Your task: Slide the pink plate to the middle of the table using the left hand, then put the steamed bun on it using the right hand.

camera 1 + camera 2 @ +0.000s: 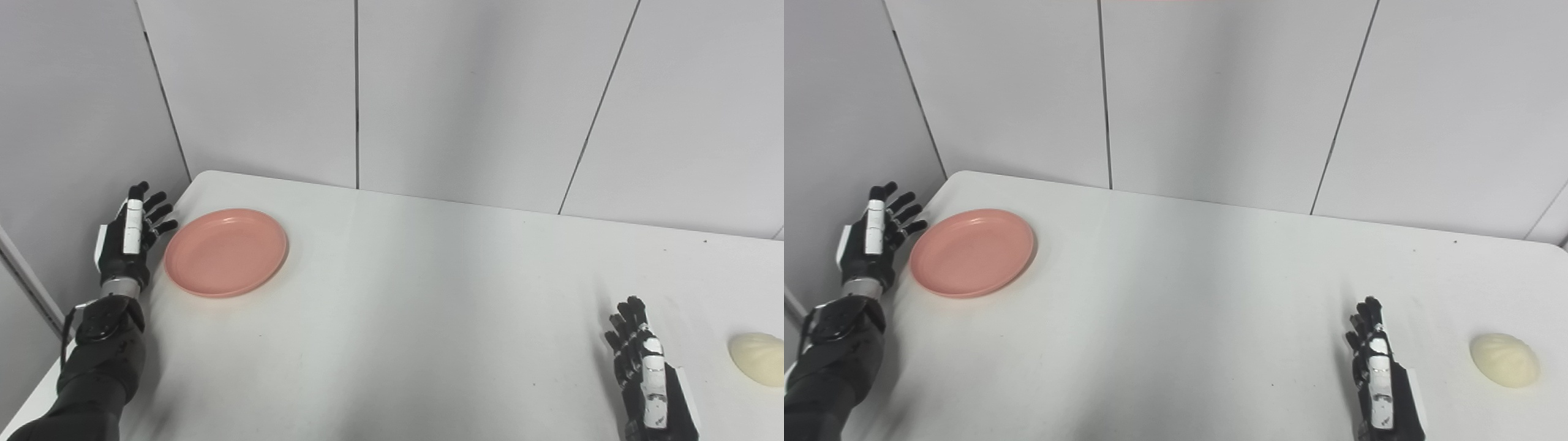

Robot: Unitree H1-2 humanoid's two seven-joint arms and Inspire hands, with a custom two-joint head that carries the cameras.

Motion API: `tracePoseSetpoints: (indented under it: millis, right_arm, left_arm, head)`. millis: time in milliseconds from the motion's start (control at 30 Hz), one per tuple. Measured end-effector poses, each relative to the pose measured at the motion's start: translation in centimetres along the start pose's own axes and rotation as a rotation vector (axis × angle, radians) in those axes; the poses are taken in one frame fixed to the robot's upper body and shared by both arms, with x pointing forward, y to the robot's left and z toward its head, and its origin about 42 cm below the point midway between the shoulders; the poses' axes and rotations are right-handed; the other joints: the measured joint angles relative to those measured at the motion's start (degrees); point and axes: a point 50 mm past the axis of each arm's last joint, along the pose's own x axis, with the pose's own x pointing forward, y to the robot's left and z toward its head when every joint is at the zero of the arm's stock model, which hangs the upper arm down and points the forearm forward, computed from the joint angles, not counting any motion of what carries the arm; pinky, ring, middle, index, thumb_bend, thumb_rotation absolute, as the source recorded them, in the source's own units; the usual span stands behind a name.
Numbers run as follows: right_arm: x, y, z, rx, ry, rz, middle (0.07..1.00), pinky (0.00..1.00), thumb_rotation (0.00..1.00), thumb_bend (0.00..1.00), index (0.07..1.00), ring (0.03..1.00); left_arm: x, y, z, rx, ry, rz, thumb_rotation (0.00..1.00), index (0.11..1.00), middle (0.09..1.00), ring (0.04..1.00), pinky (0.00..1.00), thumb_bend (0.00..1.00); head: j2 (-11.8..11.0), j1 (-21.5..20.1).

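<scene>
Where the white table (392,318) meets the room, pale grey wall panels (465,98) with dark vertical seams close it in at the back and on the left side. Its top is smooth and faintly glossy, with a few tiny dark specks toward the right, and its far left corner is rounded.

On the left part of the table lies the pink plate (226,251), flat and bare, well away from the middle. At the near right edge of the table sits the steamed bun (1504,359), a pale cream dome, far apart from the plate.

At the table's left edge, the left hand (128,239) is just beside the plate's rim, its fingers (160,213) straight and fanned apart, pointing toward the back wall. It holds nothing; whether the nearest fingertip touches the rim cannot be told.

Low over the table, the right hand (1377,367) sits near the bun on its left but apart from it. Its fingers (1366,318) are extended and held close together, pointing away from the robot, and it grips nothing.
</scene>
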Motion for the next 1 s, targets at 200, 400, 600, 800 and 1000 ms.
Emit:
tracePoseSetpoints:
  millis: [200, 400, 600, 800, 1000]
  right_arm:
    - [-0.1, 0.0, 0.0, -0.008, 0.001, -0.01, 0.982, 1.0, 1.0, 0.76, 1.0, 0.997]
    - [-0.1, 0.0, 0.0, -0.023, 0.003, -0.012, 0.977, 1.0, 1.0, 0.77, 0.994, 0.99]
    - [-0.1, 0.0, 0.0, -0.02, 0.001, -0.015, 0.972, 1.0, 0.98, 0.79, 0.994, 0.982]
    - [0.0, 0.0, 0.0, -0.021, -0.018, -0.014, 0.976, 1.0, 0.99, 0.79, 1.0, 0.988]
    - [0.1, 0.1, 0.0, -0.015, -0.02, -0.011, 0.977, 1.0, 0.99, 0.8, 0.999, 0.988]
  left_arm:
    - [-0.3, -0.6, -0.1, -0.012, -0.004, -0.03, 0.85, 0.891, 0.835, 0.79, 0.68, 0.94]
    - [-0.5, -1.8, -0.1, -0.004, -0.003, -0.083, 0.9, 0.909, 0.856, 0.821, 0.7, 0.93]
    - [-0.5, -2.6, 0.0, 0.026, -0.002, -0.123, 0.92, 0.922, 0.866, 0.818, 0.68, 0.94]
    - [-0.9, -4.2, 0.1, 0.041, 0.008, -0.193, 0.91, 0.948, 0.884, 0.836, 0.68, 0.94]
    - [-1.1, -5.8, 0.7, 0.02, 0.006, -0.245, 0.91, 0.946, 0.874, 0.827, 0.68, 0.92]
  head:
    - [0.4, -1.0]
    - [0.4, -1.5]
    - [0.8, -1.9]
    - [1.1, -2.0]
    - [1.1, -2.1]
